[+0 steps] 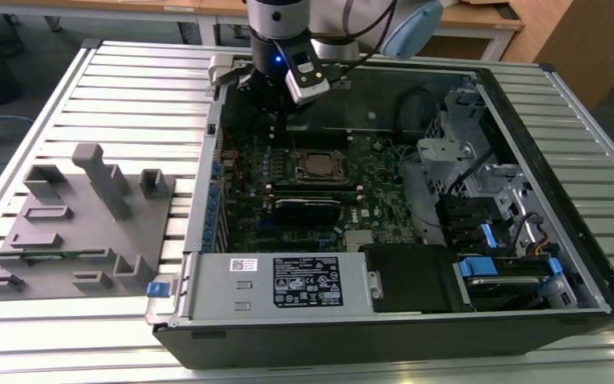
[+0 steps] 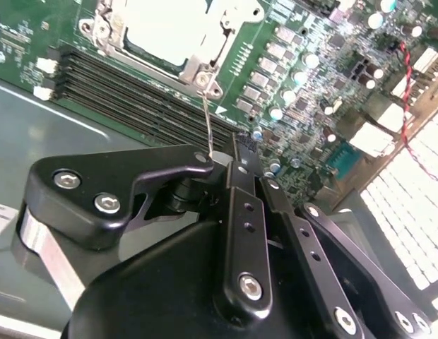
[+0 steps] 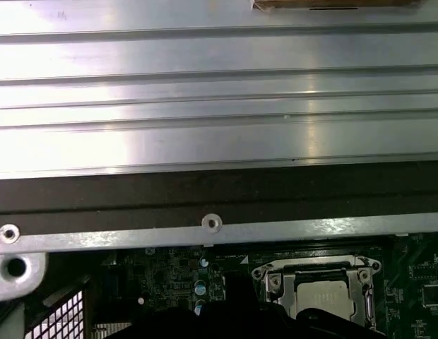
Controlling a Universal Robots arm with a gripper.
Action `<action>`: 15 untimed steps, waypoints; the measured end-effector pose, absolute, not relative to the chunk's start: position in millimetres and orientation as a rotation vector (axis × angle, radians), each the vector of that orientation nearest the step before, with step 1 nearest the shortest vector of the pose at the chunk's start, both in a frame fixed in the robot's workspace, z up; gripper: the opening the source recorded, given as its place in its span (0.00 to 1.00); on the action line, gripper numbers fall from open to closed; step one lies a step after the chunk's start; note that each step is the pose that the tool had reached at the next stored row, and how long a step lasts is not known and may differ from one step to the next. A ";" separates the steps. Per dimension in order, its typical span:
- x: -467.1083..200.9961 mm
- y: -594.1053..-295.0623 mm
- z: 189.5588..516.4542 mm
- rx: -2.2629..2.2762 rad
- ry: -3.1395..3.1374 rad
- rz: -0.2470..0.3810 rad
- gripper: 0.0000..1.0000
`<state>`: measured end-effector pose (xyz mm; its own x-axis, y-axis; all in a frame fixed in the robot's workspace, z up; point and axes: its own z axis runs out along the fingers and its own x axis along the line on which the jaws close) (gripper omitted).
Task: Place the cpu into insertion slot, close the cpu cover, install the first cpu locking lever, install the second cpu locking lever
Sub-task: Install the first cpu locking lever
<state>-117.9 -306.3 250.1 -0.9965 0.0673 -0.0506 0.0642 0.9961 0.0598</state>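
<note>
Fingers (image 2: 169, 173) of the gripper (image 2: 217, 161) are drawn together in the second wrist view. The free end of a thin wire locking lever (image 2: 206, 116) meets them right at the tips. I cannot tell whether the wire is nipped between them or only bears against them. I read the closed posture as deliberate: a wire this thin needs a narrow, solid tip to catch it.

From the tips the lever runs straight out to its hinge at the nearest corner of the socket. It stands raised off the board, not latched.

Just beyond that hinge lies the cpu (image 2: 159, 28), flat in the insertion slot. Its pale metal top shows through the window of the cpu cover (image 2: 198, 67), which appears folded down over it. So I judge the seating and the cover step done, and the lever work in hand.

Between the fingers and the socket, beside the lever, run the dark memory slots (image 2: 134, 92).

In the exterior view the gripper (image 1: 275, 104) hangs inside the open computer case (image 1: 606, 296), near the socket.
</note>
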 end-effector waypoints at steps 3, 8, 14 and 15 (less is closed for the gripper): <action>-112.7 -307.6 250.1 0.102 3.086 0.090 0.10; -103.2 -310.6 250.1 0.102 3.086 0.090 0.10; -95.0 -313.0 250.1 0.102 3.086 0.091 0.10; -93.7 -313.3 250.0 0.102 3.086 0.091 0.10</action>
